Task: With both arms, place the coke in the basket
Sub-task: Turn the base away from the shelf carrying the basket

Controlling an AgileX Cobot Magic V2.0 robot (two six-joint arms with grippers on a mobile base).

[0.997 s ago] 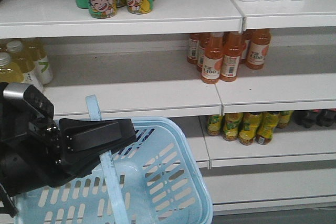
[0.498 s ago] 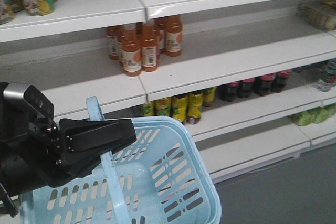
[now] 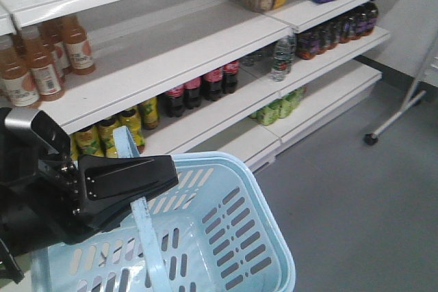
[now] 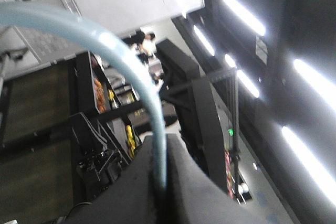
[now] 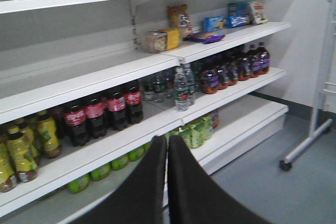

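Shelves (image 3: 205, 42) have been swept leftward, likely coke (image 3: 203, 87) revealed; basket (image 3: 205, 157) is gripped by left hand (image 3: 164, 176), right hand (image 5: 167, 148) pressed together, empty.

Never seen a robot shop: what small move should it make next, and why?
Probably open the right gripper and ease toward the coke bottles: its jaws are shut and empty, the bottles stand on the shelf ahead, and the left gripper clamps the basket handle.
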